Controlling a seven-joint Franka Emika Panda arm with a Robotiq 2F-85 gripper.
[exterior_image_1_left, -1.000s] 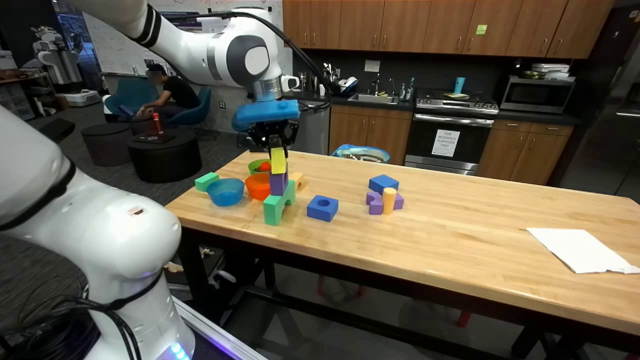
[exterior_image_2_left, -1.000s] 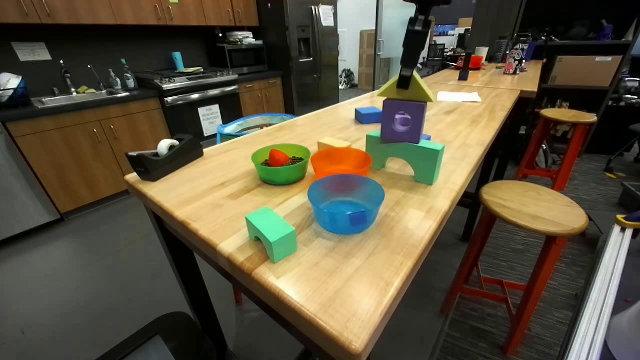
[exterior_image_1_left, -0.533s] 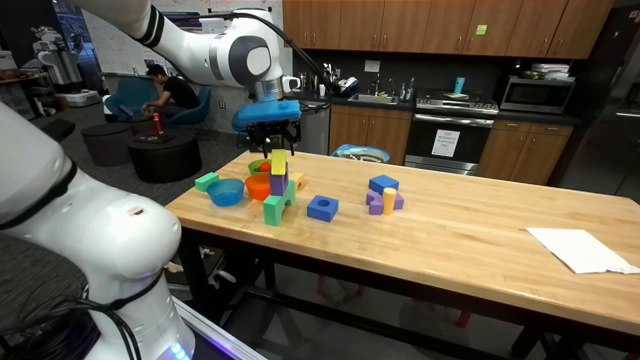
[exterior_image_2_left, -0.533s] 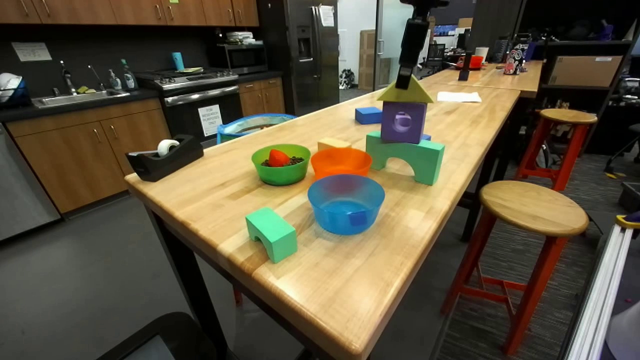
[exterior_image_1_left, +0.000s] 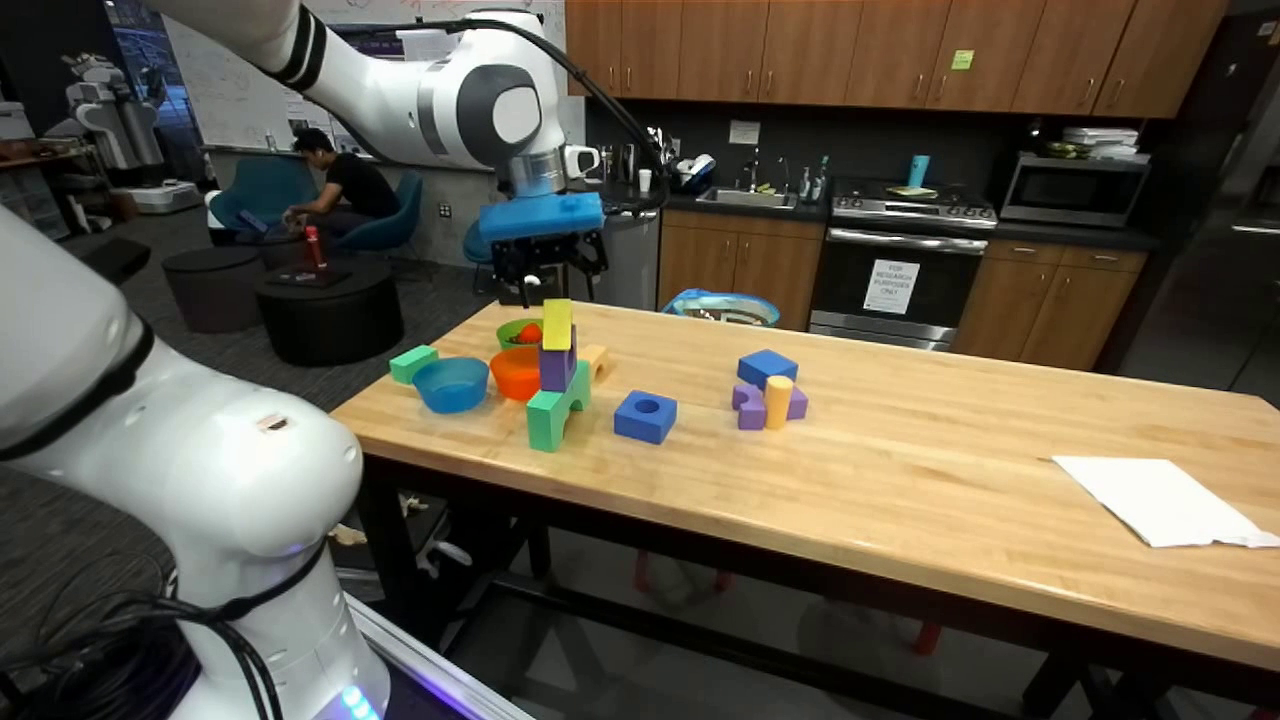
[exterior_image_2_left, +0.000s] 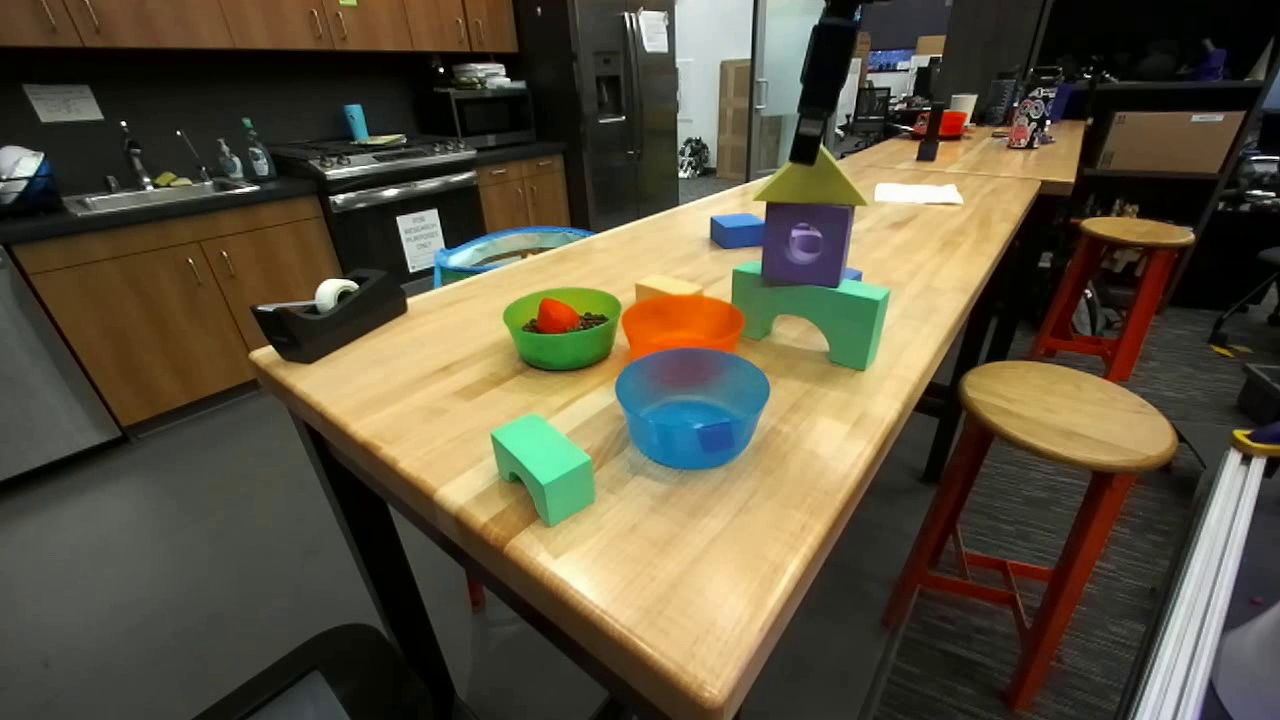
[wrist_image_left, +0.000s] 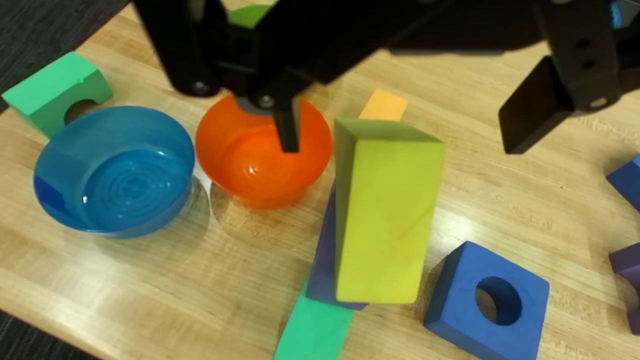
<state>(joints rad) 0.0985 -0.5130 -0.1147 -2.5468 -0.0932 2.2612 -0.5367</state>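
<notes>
A yellow triangular block (exterior_image_2_left: 810, 182) rests on a purple block (exterior_image_2_left: 805, 243) with a round hole, which stands on a green arch block (exterior_image_2_left: 858, 315). This stack shows in both exterior views. Just above it hovers my gripper (exterior_image_1_left: 558, 292), jaws wide apart with nothing held. In the wrist view the gripper (wrist_image_left: 402, 151) has its fingertips on either side of the yellow block's (wrist_image_left: 387, 220) far end, apart from it. One finger (wrist_image_left: 287, 132) is seen over the orange bowl (wrist_image_left: 265, 165), the other over bare tabletop. The purple block (wrist_image_left: 325, 270) is mostly hidden beneath the yellow one.
Around the stack are a blue bowl (exterior_image_2_left: 692, 410), a green bowl (exterior_image_2_left: 562, 335) with a red item, a blue block with a hole (exterior_image_1_left: 645, 416) and a pale orange block (exterior_image_2_left: 668, 287). Farther off stand an orange cylinder (exterior_image_1_left: 779, 402), a green arch (exterior_image_2_left: 543, 468) and a tape dispenser (exterior_image_2_left: 330, 315).
A second ago the gripper was shut on the yellow block at the top of the stack. Its fingers have since spread and let go, and it has risen slightly. The block stays put.
</notes>
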